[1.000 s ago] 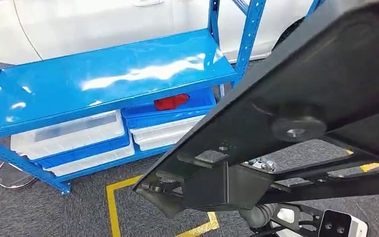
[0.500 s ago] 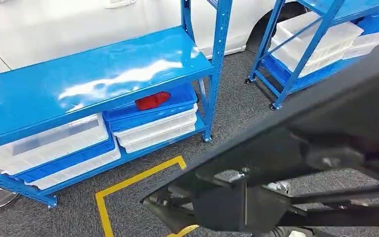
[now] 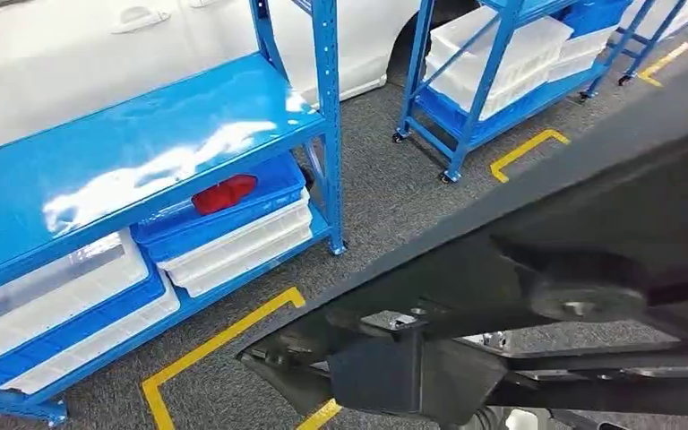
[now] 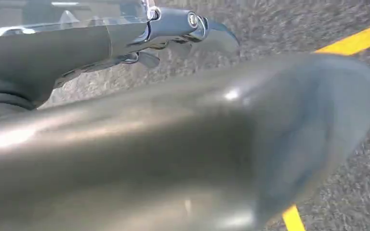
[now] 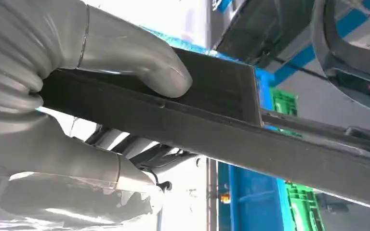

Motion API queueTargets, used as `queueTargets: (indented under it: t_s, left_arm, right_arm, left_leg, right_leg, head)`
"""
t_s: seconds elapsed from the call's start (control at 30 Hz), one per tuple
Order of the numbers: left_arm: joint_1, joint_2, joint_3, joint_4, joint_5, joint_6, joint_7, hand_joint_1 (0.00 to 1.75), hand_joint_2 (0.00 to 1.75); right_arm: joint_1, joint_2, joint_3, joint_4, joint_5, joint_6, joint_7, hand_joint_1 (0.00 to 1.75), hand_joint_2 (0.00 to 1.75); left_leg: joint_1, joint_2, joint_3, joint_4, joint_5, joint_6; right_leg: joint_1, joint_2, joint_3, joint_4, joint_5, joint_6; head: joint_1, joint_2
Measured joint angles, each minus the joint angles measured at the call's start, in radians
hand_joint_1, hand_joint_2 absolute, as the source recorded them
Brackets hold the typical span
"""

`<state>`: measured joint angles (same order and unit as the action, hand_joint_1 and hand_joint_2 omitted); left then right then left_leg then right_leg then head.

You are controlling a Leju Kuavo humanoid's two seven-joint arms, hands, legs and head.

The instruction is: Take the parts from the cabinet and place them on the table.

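Note:
A large black part [image 3: 591, 215] with brackets and bolts on its underside slants across the lower right of the head view, close to the camera. My right hand [image 5: 77, 96] grips a flat black bar of the part [image 5: 212, 125], with the thumb pressed on its top face. In the left wrist view the big blurred grey shape is a finger of my left hand [image 4: 125, 38], and the hand is above the carpet; whether it grips is unclear. A red part [image 3: 224, 193] lies in a blue bin on the lower level of the blue cabinet [image 3: 125, 152].
White and blue bins are stacked under the cabinet's shelf. A second blue rack [image 3: 493, 72] with white bins stands further right on wheels. Yellow tape [image 3: 215, 336] marks the grey carpet. A white car [image 3: 72, 45] stands behind the racks.
The camera has turned to the right: the cabinet has slid left in the picture and the second rack has come into view. The black part stays carried in front of me.

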<state>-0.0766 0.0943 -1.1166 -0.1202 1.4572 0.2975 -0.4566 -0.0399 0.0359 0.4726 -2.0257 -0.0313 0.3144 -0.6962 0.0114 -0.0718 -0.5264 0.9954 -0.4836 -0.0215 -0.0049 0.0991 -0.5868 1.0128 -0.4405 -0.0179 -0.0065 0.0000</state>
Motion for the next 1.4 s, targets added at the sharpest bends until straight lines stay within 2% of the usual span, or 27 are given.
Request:
queueTargets:
  t_s: [0.07, 0.1, 0.17, 0.23, 0.27, 0.3, 0.33, 0.4, 0.47, 0.5, 0.63, 0.7, 0.77, 0.8, 0.83, 0.87, 0.93, 0.97, 1.0, 1.13, 1.17, 1.2, 1.23, 1.3, 1.33, 1.37, 1.4]
  left_arm:
    - [-0.002, 0.003, 0.003, 0.0, 0.0, 0.017, -0.006, 0.0, 0.0]
    - [-0.004, 0.001, 0.003, 0.0, 0.0, 0.02, -0.01, 0.0, 0.0]
    - [-0.007, 0.006, 0.003, 0.0, 0.0, 0.022, -0.021, 0.0, 0.0]
    - [-0.005, 0.009, 0.002, 0.0, 0.0, 0.018, -0.033, 0.0, 0.0]
    - [-0.005, 0.013, 0.003, 0.0, 0.0, 0.018, -0.037, 0.0, 0.0]
    - [-0.007, 0.015, 0.003, 0.0, 0.0, 0.018, -0.039, 0.0, 0.0]
    - [-0.009, 0.016, 0.004, 0.0, 0.0, 0.018, -0.041, 0.0, 0.0]
    - [-0.014, 0.016, 0.01, 0.0, 0.0, 0.029, -0.055, 0.0, 0.0]
    - [-0.014, 0.016, 0.015, 0.0, 0.0, 0.034, -0.059, 0.0, 0.0]
    - [-0.013, 0.016, 0.021, 0.0, 0.0, 0.038, -0.061, 0.0, 0.0]
    - [-0.015, 0.014, 0.029, 0.0, 0.0, 0.042, -0.061, 0.0, 0.0]
    - [-0.015, 0.012, 0.031, 0.0, 0.0, 0.041, -0.058, 0.0, 0.0]
    - [-0.01, 0.012, 0.033, 0.0, 0.0, 0.039, -0.055, 0.0, 0.0]
    - [-0.007, 0.012, 0.033, 0.0, 0.0, 0.039, -0.055, 0.0, 0.0]
    - [-0.005, 0.012, 0.034, 0.0, 0.0, 0.037, -0.053, 0.0, 0.0]
    - [-0.005, 0.011, 0.034, 0.0, 0.0, 0.033, -0.053, 0.0, 0.0]
    - [-0.006, 0.011, 0.034, 0.0, 0.0, 0.014, -0.057, 0.0, 0.0]
    - [-0.007, 0.011, 0.034, 0.0, 0.0, 0.007, -0.059, 0.0, 0.0]
    - [-0.009, 0.011, 0.033, 0.0, 0.0, 0.002, -0.061, 0.0, 0.0]
    - [-0.009, 0.011, 0.032, 0.0, 0.0, 0.0, -0.062, 0.0, 0.0]
    - [-0.012, 0.011, 0.032, 0.0, 0.0, 0.007, -0.057, 0.0, 0.0]
    - [-0.014, 0.011, 0.032, 0.0, 0.0, 0.011, -0.056, 0.0, 0.0]
    - [-0.013, 0.011, 0.032, 0.0, 0.0, 0.014, -0.055, 0.0, 0.0]
    - [-0.006, 0.011, 0.033, 0.0, 0.0, 0.017, -0.053, 0.0, 0.0]
    - [-0.005, 0.011, 0.034, 0.0, 0.0, 0.019, -0.051, 0.0, 0.0]
    - [-0.005, 0.011, 0.034, 0.0, 0.0, 0.02, -0.049, 0.0, 0.0]
    - [-0.006, 0.01, 0.035, 0.0, 0.0, 0.02, -0.047, 0.0, 0.0]
  right_arm:
    - [-0.017, 0.0, 0.01, 0.015, 0.011, -0.028, 0.003, 1.75, 1.75]
    - [-0.034, -0.001, 0.013, 0.024, 0.013, -0.042, 0.008, 1.75, 1.75]
    - [-0.077, -0.003, 0.013, 0.055, 0.004, -0.058, 0.012, 1.75, 1.75]
    - [-0.109, -0.009, 0.013, 0.099, -0.024, -0.052, 0.01, 1.75, 1.75]
    - [-0.121, -0.013, 0.013, 0.126, -0.033, -0.044, 0.007, 1.75, 1.75]
    - [-0.132, -0.015, 0.013, 0.151, -0.036, -0.037, 0.005, 1.75, 1.75]
    - [-0.144, -0.016, 0.013, 0.174, -0.036, -0.033, 0.004, 1.75, 1.75]
    - [-0.162, -0.016, 0.013, 0.201, -0.036, -0.024, 0.001, 1.75, 1.75]
    - [-0.172, -0.016, 0.014, 0.212, -0.036, -0.019, 0.0, 1.75, 1.75]
    - [-0.183, -0.015, 0.016, 0.227, -0.035, -0.015, 0.0, 1.75, 1.75]
    - [-0.196, -0.014, 0.023, 0.269, -0.024, -0.016, 0.0, 1.75, 1.75]
    - [-0.211, -0.008, 0.027, 0.281, -0.022, -0.018, 0.0, 1.75, 1.75]
    - [-0.218, -0.003, 0.031, 0.292, -0.022, -0.021, 0.0, 1.75, 1.75]
    - [-0.218, -0.003, 0.031, 0.298, -0.022, -0.022, 0.0, 1.75, 1.75]
    - [-0.218, -0.003, 0.031, 0.305, -0.022, -0.023, 0.0, 1.75, 1.75]
    - [-0.219, -0.003, 0.031, 0.31, -0.022, -0.025, 0.0, 1.75, 1.75]
    - [-0.221, -0.002, 0.031, 0.315, -0.029, -0.033, 0.0, 1.75, 1.75]
    - [-0.223, -0.002, 0.031, 0.315, -0.032, -0.034, 0.0, 1.75, 1.75]
    - [-0.224, -0.002, 0.031, 0.316, -0.034, -0.036, 0.0, 1.75, 1.75]
    - [-0.227, -0.003, 0.031, 0.316, -0.04, -0.045, 0.0, 1.75, 1.75]
    - [-0.227, -0.003, 0.031, 0.316, -0.044, -0.044, 0.0, 1.75, 1.75]
    - [-0.229, -0.004, 0.031, 0.316, -0.047, -0.04, -0.001, 1.75, 1.75]
    - [-0.231, -0.004, 0.031, 0.316, -0.049, -0.039, -0.001, 1.75, 1.75]
    - [-0.229, -0.004, 0.031, 0.316, -0.051, -0.034, -0.001, 1.75, 1.75]
    - [-0.228, -0.004, 0.031, 0.317, -0.051, -0.035, 0.0, 1.75, 1.75]
    - [-0.226, -0.004, 0.031, 0.317, -0.051, -0.037, 0.0, 1.75, 1.75]
    - [-0.224, -0.004, 0.031, 0.316, -0.05, -0.042, 0.0, 1.75, 1.75]
  left_leg:
    - [-0.003, 0.015, -0.001, -0.002, 0.004, 0.009]
    - [0.011, 0.031, 0.004, -0.021, 0.015, 0.017]
    - [0.008, 0.056, 0.005, -0.029, 0.022, 0.029]
    - [0.005, 0.082, 0.001, -0.027, 0.022, 0.028]
    - [0.004, 0.095, -0.001, -0.026, 0.022, 0.028]
    - [0.004, 0.108, -0.001, -0.025, 0.022, 0.028]
    - [0.005, 0.119, -0.001, -0.024, 0.021, 0.027]
    - [0.005, 0.135, -0.001, -0.018, 0.017, 0.021]
    - [0.004, 0.141, 0.0, -0.014, 0.014, 0.016]
    - [-0.005, 0.148, -0.003, -0.007, 0.01, 0.008]
    - [-0.001, 0.173, 0.001, -0.011, 0.008, -0.014]
    - [0.005, 0.103, -0.025, 0.053, -0.044, -0.021]
    - [0.006, 0.083, -0.1, 0.219, -0.124, -0.024]
    - [0.006, 0.081, -0.136, 0.293, -0.146, -0.025]
    - [0.007, 0.081, -0.154, 0.321, -0.141, -0.023]
    - [0.006, 0.08, -0.146, 0.298, -0.115, -0.022]
    - [0.007, 0.073, -0.081, 0.148, -0.023, -0.016]
    - [0.009, 0.046, -0.041, 0.056, 0.024, -0.012]
    - [0.011, -0.005, -0.023, 0.018, 0.012, -0.009]
    - [0.004, 0.023, -0.021, 0.002, 0.016, 0.003]
    - [0.014, 0.037, -0.016, -0.011, 0.024, 0.014]
    - [0.011, 0.048, -0.015, -0.015, 0.026, 0.019]
    - [0.009, 0.058, -0.015, -0.015, 0.026, 0.024]
    - [0.005, 0.086, -0.016, -0.014, 0.024, 0.027]
    - [0.005, 0.098, -0.017, -0.012, 0.023, 0.027]
    - [0.005, 0.109, -0.017, -0.011, 0.022, 0.027]
    - [0.005, 0.121, -0.016, -0.01, 0.02, 0.026]
  right_leg:
    - [-0.005, 0.02, -0.006, -0.006, 0.008, 0.014]
    - [0.001, 0.025, -0.008, -0.003, 0.008, 0.019]
    - [0.002, -0.06, -0.044, 0.07, -0.047, 0.027]
    - [-0.003, -0.086, -0.117, 0.226, -0.12, 0.036]
    - [-0.005, -0.089, -0.147, 0.293, -0.14, 0.04]
    - [-0.009, -0.09, -0.15, 0.303, -0.131, 0.043]
    - [-0.011, -0.095, -0.126, 0.263, -0.102, 0.044]
    - [-0.013, -0.118, -0.029, 0.087, -0.021, 0.042]
    - [-0.01, -0.148, 0.01, 0.013, -0.007, 0.037]
    - [0.002, -0.164, 0.014, -0.004, -0.017, 0.025]
    - [0.002, -0.125, 0.006, -0.009, -0.009, -0.001]
    - [-0.003, -0.112, 0.007, -0.014, -0.004, -0.013]
    - [-0.001, -0.093, 0.006, -0.014, -0.003, -0.018]
    - [0.002, -0.082, 0.006, -0.013, -0.003, -0.018]
    - [0.003, -0.069, 0.006, -0.013, -0.003, -0.018]
    - [0.003, -0.059, 0.007, -0.012, -0.003, -0.018]
    - [0.003, -0.035, 0.009, -0.009, -0.003, -0.017]
    - [0.002, -0.024, 0.01, -0.006, -0.005, -0.015]
    - [0.004, -0.015, 0.006, -0.004, -0.005, -0.009]
    - [-0.006, 0.025, -0.012, -0.005, 0.007, 0.019]
    - [-0.002, 0.011, -0.013, 0.0, 0.001, 0.025]
    - [0.001, -0.043, -0.028, 0.031, -0.022, 0.029]
    - [0.001, -0.072, -0.058, 0.094, -0.059, 0.032]
    - [-0.003, -0.087, -0.143, 0.271, -0.136, 0.037]
    - [-0.004, -0.088, -0.17, 0.324, -0.147, 0.039]
    - [-0.007, -0.089, -0.171, 0.325, -0.135, 0.041]
    - [-0.008, -0.093, -0.145, 0.276, -0.101, 0.041]
  head:
    - [0.0, 0.0]
    - [0.0, 0.0]
    - [0.013, 0.0]
    - [0.014, 0.0]
    - [0.014, 0.0]
    - [0.015, 0.0]
    - [0.014, 0.0]
    - [0.015, 0.0]
    - [0.015, 0.0]
    - [0.014, 0.0]
    - [0.013, 0.0]
    - [0.008, 0.0]
    - [0.005, 0.0]
    - [0.005, 0.0]
    - [0.005, 0.0]
    - [0.005, 0.0]
    - [0.005, 0.0]
    - [0.004, 0.0]
    - [0.005, 0.0]
    - [0.005, 0.0]
    - [0.006, 0.0]
    - [0.007, 0.0]
    - [0.011, 0.0]
    - [0.011, 0.0]
    - [0.011, 0.0]
    - [0.011, 0.0]
    - [0.011, 0.0]
